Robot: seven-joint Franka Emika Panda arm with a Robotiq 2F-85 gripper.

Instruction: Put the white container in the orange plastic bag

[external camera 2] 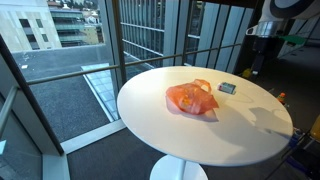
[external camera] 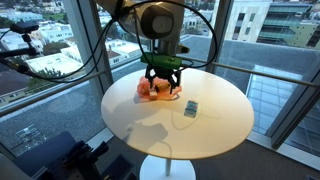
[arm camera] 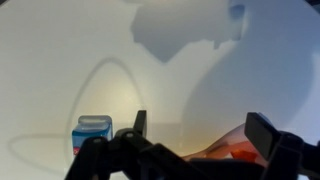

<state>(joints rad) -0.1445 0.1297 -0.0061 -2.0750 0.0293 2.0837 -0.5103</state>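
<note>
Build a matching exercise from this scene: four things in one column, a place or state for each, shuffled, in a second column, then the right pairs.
Things
1. crumpled orange plastic bag
2. small white container with a blue top
3. black two-finger gripper
4. round white table

Places or states
A. open and empty, up in the air
B. bears both loose items
C. lies slack on the tabletop
D. sits outside the bag, beside it

Pairs: 1-C, 2-D, 3-A, 4-B

One round table [external camera 2: 200, 130] carries one orange plastic bag [external camera 2: 191, 98] and one small container [external camera 2: 227, 88].
</note>
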